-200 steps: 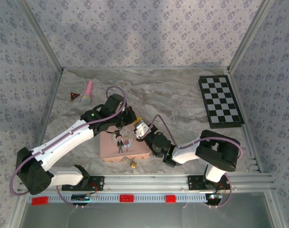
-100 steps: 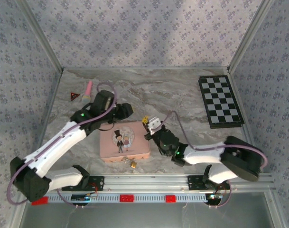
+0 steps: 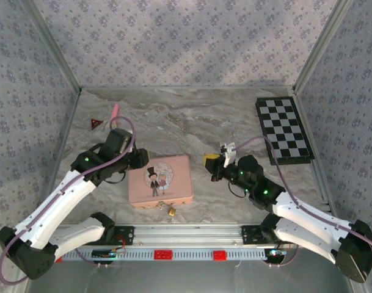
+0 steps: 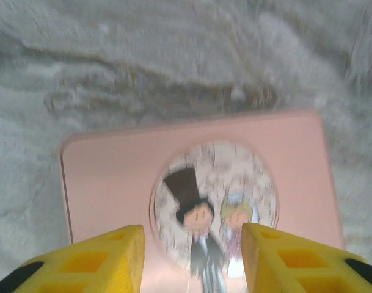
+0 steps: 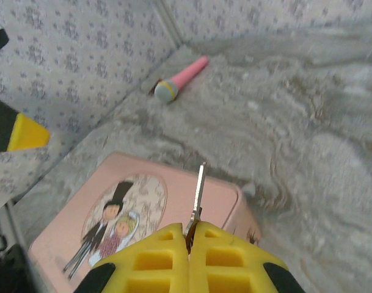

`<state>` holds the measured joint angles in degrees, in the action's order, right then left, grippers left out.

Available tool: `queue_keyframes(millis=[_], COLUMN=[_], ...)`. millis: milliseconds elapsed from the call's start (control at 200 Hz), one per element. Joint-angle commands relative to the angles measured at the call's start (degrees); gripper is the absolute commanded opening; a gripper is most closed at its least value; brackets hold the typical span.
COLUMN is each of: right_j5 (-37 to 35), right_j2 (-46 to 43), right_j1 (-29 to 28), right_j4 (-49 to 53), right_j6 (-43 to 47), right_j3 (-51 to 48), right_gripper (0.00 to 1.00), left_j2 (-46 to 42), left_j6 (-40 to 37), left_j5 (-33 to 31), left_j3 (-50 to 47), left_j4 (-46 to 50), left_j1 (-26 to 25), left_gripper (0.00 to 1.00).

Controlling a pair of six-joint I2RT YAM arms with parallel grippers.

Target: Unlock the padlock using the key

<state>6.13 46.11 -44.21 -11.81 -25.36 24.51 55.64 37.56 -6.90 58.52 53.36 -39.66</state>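
The tiny brass padlock (image 3: 171, 211) lies on the marble table just in front of the pink tin (image 3: 160, 181), near its front edge. A thin silver key (image 5: 200, 186) sticks out forward from my right gripper (image 5: 189, 235), which is shut on it; the blade hovers over open table to the right of the tin. From above, the right gripper (image 3: 211, 161) is right of the tin and apart from it. My left gripper (image 4: 193, 259) stands open above the tin's lid (image 4: 112, 177), nothing between its yellow fingers (image 4: 106, 256). From above, the left gripper (image 3: 138, 160) is at the tin's left rear corner.
A pink toy microphone (image 3: 114, 113) and a small red triangle (image 3: 95, 124) lie at the back left. A chessboard (image 3: 283, 129) lies at the back right. Patterned walls close in the table on three sides; a metal rail (image 3: 192, 232) runs along the front.
The left gripper opened and drew back leftward to the tin's left rear corner. The right arm pulled away to the right with the key, from over the tin's right edge to open table beside it.
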Motion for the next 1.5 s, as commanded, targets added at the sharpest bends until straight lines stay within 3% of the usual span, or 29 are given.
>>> queue_keyframes(millis=[0,85,220,255,385,450,590,845,1114,1249,1494], right_j5=[5.05,4.87,3.99,3.82,3.37,3.21,3.27,3.21,2.19,1.72,0.43], right_j2=[-1.6,-1.65,-0.94,-0.55,0.19,0.39,0.92,-0.04,-2.42,-2.58,-3.8], right_j1=[1.04,1.3,1.34,1.41,1.49,1.49,1.82,1.78,1.82,1.82,1.62], right_j4=[8.85,11.08,12.05,12.15,11.68,11.3,10.79,10.79,12.92,12.3,13.55], right_j6=[-2.67,-2.25,-2.14,-2.23,-2.56,-2.58,-2.58,-3.9,-4.3,-4.91,-5.13], right_j3=[0.67,1.39,1.84,1.99,1.86,1.55,1.25,0.02,-0.25,-0.68,-0.26], right_gripper=[0.0,0.0,0.0,0.0,0.0,0.0,0.0,0.0,0.0,0.0,0.0], left_j2=[0.13,-0.39,-5.35,-6.51,-12.78,-14.98,-17.78,-17.46,-11.21,-4.89,11.15], left_j6=[3.18,9.05,13.95,14.92,21.21,22.88,24.81,22.42,15.64,11.3,-0.05], left_j5=[-7.43,-9.85,-2.44,-1.06,-0.27,1.17,3.62,3.56,8.22,11.19,8.53], left_j3=[4.5,4.6,-1.23,-2.78,-7.5,-10.17,-16.02,-24.06,-27.34,-26.92,-18.65], left_j4=[15.74,23.85,24.13,24.63,27.29,26.68,19.28,2.99,-7.43,-15.01,-25.07], left_j1=[-6.62,-9.81,-12.81,-13.25,-15.01,-15.01,-15.26,-14.86,-9.3,-5.52,1.82], left_gripper=[0.47,0.49,0.51,0.59,0.65,0.73,0.76,0.8,0.82,0.81,0.79])
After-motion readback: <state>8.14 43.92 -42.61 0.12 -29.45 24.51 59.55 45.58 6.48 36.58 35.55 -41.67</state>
